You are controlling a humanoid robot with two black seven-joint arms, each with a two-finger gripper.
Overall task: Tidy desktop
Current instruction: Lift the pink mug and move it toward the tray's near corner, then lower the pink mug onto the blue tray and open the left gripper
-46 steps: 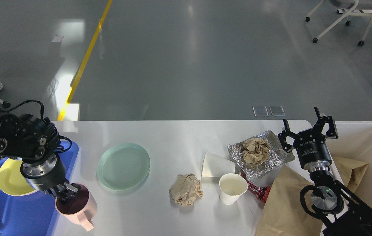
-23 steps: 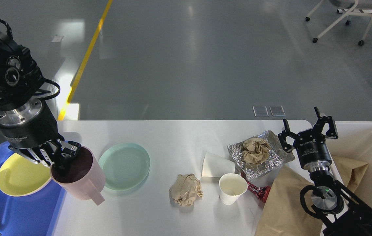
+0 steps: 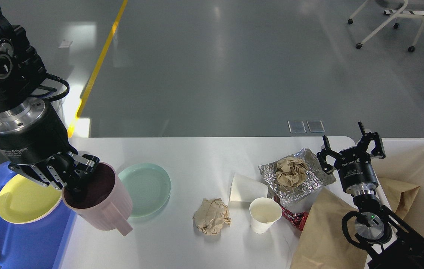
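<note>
Grey glossy floor with a yellow line fills the far half of the head view; nearer, the desktop (image 3: 197, 157) spreads white across the frame beneath both arms. The left gripper (image 3: 74, 175) is clamped on the rim of a pink ribbed mug (image 3: 102, 203), which it holds tilted above the desktop edge. Left of that claw a yellow plate (image 3: 21, 200) lies in a blue tray (image 3: 29, 243); just right of it sits a pale green plate (image 3: 148, 188). The right gripper (image 3: 352, 149) hovers with fingers spread, holding nothing. Left of it lie crumpled foil (image 3: 309, 179) holding a brown paper wad (image 3: 290, 172), a paper cup (image 3: 265, 213) and another paper ball (image 3: 212, 216); right of it stands a cream bin (image 3: 421, 157).
</note>
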